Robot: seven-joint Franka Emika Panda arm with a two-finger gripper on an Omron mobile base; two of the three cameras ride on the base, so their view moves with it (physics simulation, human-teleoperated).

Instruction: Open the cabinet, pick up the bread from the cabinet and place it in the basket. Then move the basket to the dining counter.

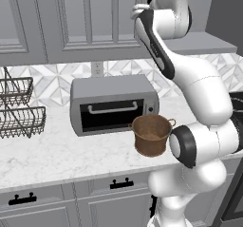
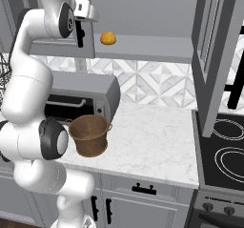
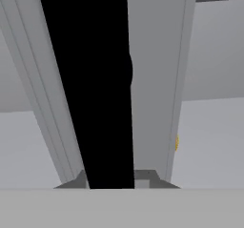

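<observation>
we see fingers point(image 3: 110, 181) clamped on cabinet point(image 2: 62, 12) black handle point(image 3: 95, 88), bread point(image 2: 108, 38) on shelf inside, basket point(image 2: 89, 134) on tabletop point(image 2: 152, 141) by toaster oven point(image 1: 114, 103)

Grey cabinet point(image 2: 212, 55) w/ door open, yellow-orange bread point(image 2: 108, 38) on shelf, brown basket point(image 2: 89, 135) upright on worktop, prob. empty.
</observation>
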